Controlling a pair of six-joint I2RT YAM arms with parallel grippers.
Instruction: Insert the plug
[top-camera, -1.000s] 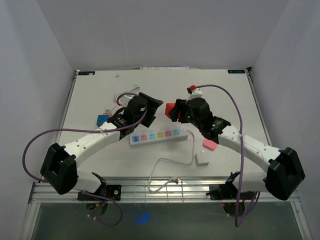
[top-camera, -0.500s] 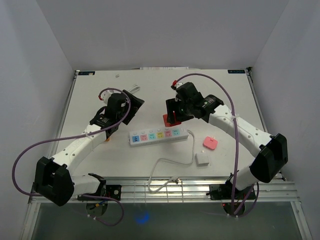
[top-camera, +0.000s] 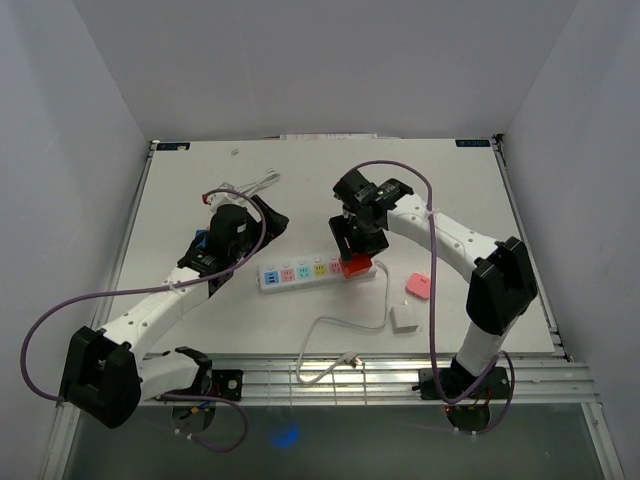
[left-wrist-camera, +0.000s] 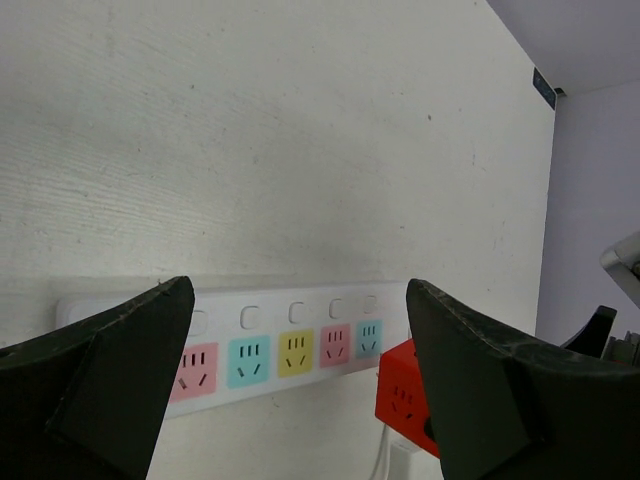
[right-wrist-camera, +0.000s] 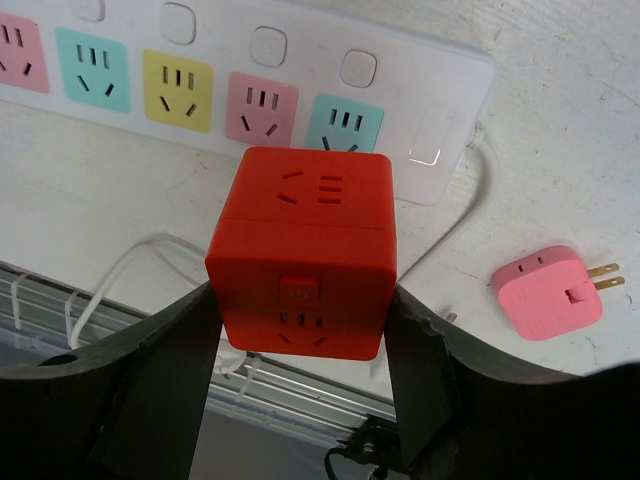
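Note:
The plug is a red cube (right-wrist-camera: 303, 255) with sockets on its faces. My right gripper (right-wrist-camera: 300, 335) is shut on it, one finger on each side. In the top view the red cube (top-camera: 356, 266) hangs at the right end of the white power strip (top-camera: 310, 271), under my right gripper (top-camera: 350, 245). In the right wrist view the strip (right-wrist-camera: 250, 70) shows coloured sockets, and the cube is just in front of the light-blue one. My left gripper (left-wrist-camera: 300, 290) is open and holds nothing; it faces the strip (left-wrist-camera: 285, 345) from the left (top-camera: 268, 224).
A pink adapter (top-camera: 419, 287) and a white adapter (top-camera: 405, 317) lie right of the strip. The strip's white cable (top-camera: 335, 340) loops toward the near edge. A blue plug (top-camera: 200, 240) and a coiled white lead (top-camera: 255, 185) lie by the left arm.
My right arm has carried the red cube down from behind the strip to its right end. My left arm has drawn back to the left; its jaws stay open.

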